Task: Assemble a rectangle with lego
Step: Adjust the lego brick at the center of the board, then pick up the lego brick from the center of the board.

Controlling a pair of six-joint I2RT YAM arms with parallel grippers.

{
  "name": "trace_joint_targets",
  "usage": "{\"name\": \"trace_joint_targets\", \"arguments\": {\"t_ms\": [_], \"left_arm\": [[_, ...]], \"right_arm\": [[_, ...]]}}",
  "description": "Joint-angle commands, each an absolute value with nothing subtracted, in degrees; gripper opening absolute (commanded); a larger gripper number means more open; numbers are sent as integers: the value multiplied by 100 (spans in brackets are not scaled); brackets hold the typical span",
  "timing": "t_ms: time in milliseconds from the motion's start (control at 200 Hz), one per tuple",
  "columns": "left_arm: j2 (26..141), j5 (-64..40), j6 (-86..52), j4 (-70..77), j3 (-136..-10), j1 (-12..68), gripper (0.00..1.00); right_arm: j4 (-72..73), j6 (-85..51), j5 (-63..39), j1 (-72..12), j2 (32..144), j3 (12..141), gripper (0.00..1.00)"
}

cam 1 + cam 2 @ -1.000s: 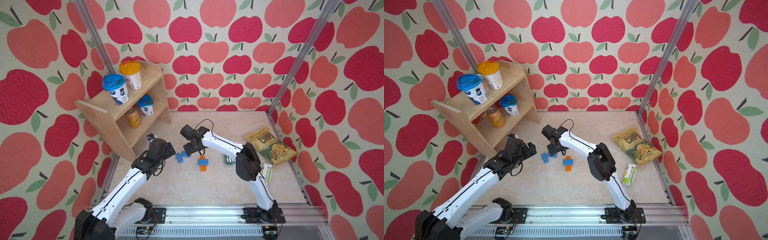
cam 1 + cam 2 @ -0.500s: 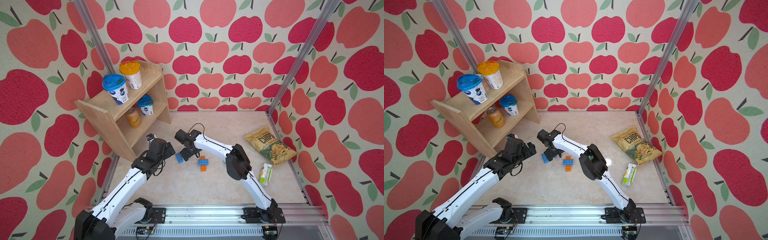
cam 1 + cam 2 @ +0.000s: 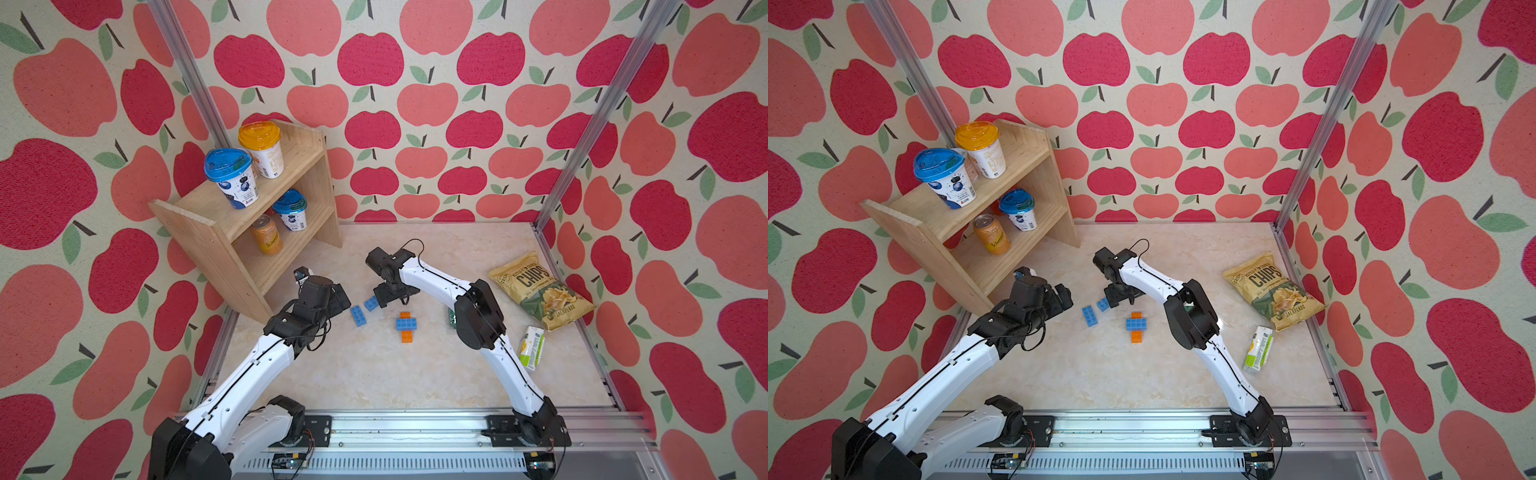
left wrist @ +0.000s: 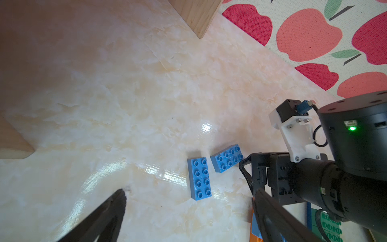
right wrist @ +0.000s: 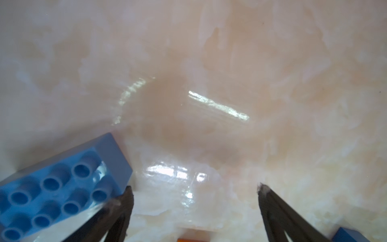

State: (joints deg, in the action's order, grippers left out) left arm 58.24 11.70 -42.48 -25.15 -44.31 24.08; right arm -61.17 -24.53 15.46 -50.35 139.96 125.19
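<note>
The table (image 4: 125,104) looks glossy and marbled; the blue bricks (image 4: 200,178) smooth plastic; shelf (image 3: 208,249) matt bare wood; walls (image 3: 415,41) woven cloth; posts (image 3: 596,120) brushed metal.

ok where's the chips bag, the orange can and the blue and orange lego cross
chips bag (image 3: 541,292): in a top view, middle of its printed front
orange can (image 3: 266,236): in a top view, its side wall
lego cross (image 3: 406,323): in a top view, its blue crossbar

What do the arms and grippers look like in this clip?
Both arms, left arm and right arm, have white tube links joined by bulky black joints, with a thin black cable along each. The right wrist carries a white camera bracket and a green light. The left gripper and right gripper have slim black tapering fingers.
</note>
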Motion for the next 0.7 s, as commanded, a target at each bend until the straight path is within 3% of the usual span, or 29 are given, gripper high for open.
{"name": "trace_joint_targets", "arguments": {"t_ms": [0, 240, 695], "left_arm": [[5843, 1208, -4202, -2725, -4568, 2373, 97], [5783, 1239, -4171, -2720, -4552, 2377, 97], [5740, 1230, -4176, -2747, -4552, 2373, 97]], "right_arm": [[-6138, -2535, 1378, -5145, 13871, 12716, 95], [-5672, -1438, 849, -5415, 13465, 12397, 96], [-6117, -976, 854, -5460, 14240, 13273, 99]]}}
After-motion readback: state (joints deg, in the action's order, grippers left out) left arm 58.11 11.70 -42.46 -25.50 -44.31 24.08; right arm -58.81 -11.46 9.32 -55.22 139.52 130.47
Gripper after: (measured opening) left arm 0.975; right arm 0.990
